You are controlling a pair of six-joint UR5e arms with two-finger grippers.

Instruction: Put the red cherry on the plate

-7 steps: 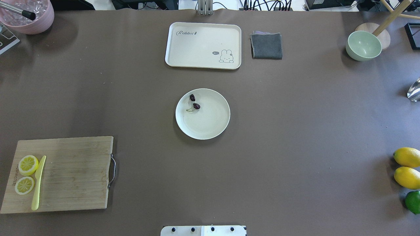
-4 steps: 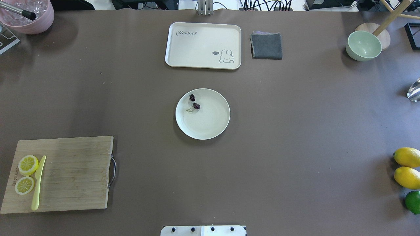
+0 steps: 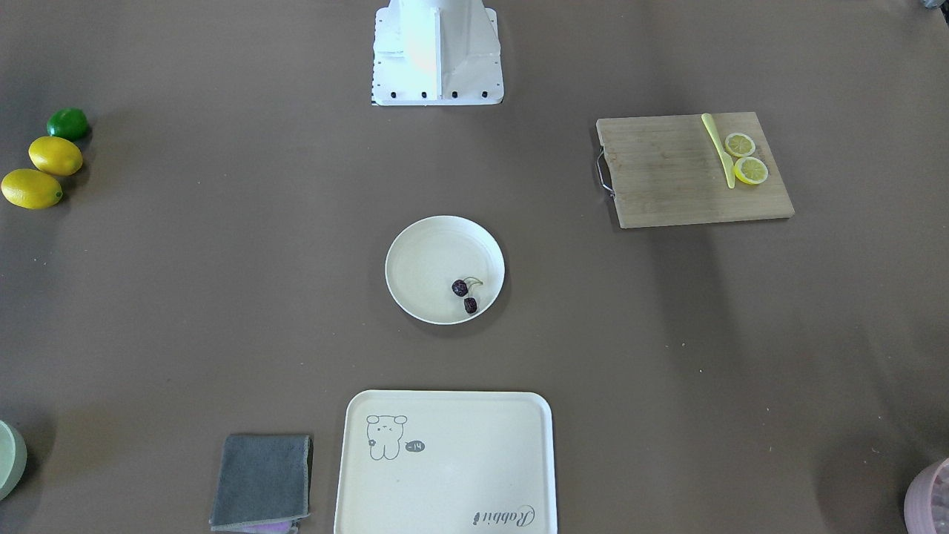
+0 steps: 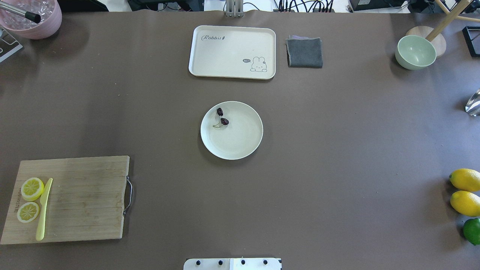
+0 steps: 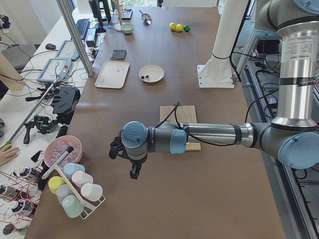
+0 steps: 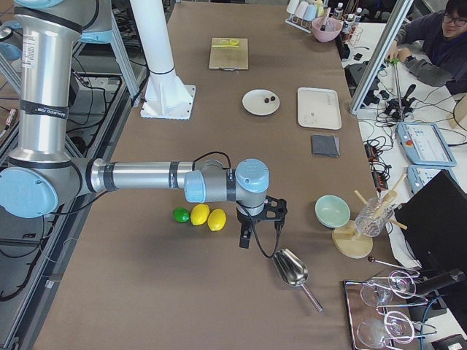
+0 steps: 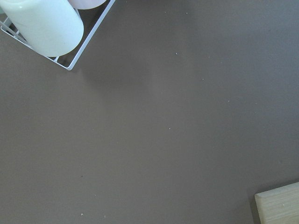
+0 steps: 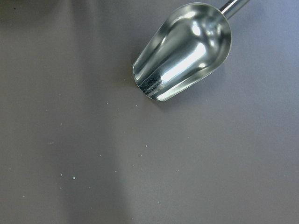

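The red cherry [image 4: 224,121], a pair of tiny dark maroon fruits on a pale stem, lies inside the round cream plate [image 4: 240,140] at the table's middle, near its far-left rim. In the front-facing view the cherry [image 3: 460,288] sits in the plate [image 3: 426,259] too. Nothing holds it. My left gripper [image 5: 133,173] hangs over bare table past the cutting board, far from the plate; it shows only in the left side view, so I cannot tell its state. My right gripper [image 6: 244,239] hovers near the lemons, seen only from the right side, state unclear.
A cream rabbit tray [image 4: 232,51] and grey cloth [image 4: 304,52] lie beyond the plate. A cutting board [image 4: 82,198] with lemon slices and a yellow knife is near left. Two lemons [image 4: 465,191], a lime, a green bowl [image 4: 415,52] and a metal scoop [image 8: 184,53] stand right.
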